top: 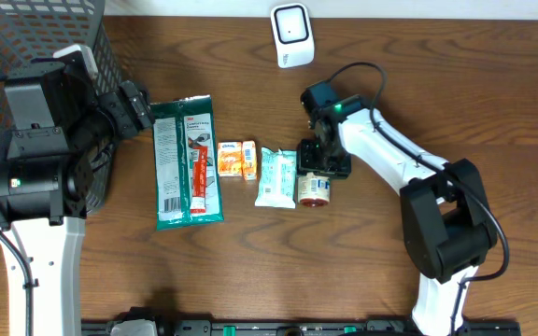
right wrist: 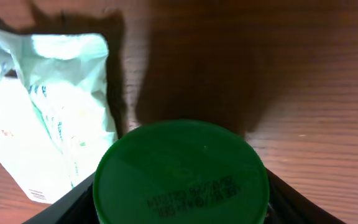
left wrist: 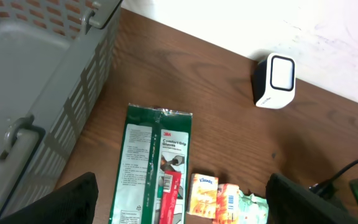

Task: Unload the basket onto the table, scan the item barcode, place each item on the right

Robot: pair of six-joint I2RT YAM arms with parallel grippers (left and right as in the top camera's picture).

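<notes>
A small jar point(top: 314, 190) with a green lid point(right wrist: 182, 171) lies on the wooden table, just right of a white-and-teal tissue pack point(top: 276, 177). My right gripper point(top: 322, 161) sits over the jar's lid end. In the right wrist view the lid fills the gap of the right gripper point(right wrist: 182, 202), with a black finger against each side. The white barcode scanner point(top: 290, 35) stands at the table's far edge, also seen as the scanner point(left wrist: 275, 81) in the left wrist view. My left gripper point(left wrist: 191, 205) hangs open, high over the left side, with nothing between its fingers.
A grey mesh basket point(top: 26, 37) fills the far left corner. A green 3M glove pack point(top: 187, 161) lies flat beside it. Two small orange Kleenex packs point(top: 236, 159) rest between the glove pack and the tissue pack. A black cable point(top: 367, 70) loops behind the right arm.
</notes>
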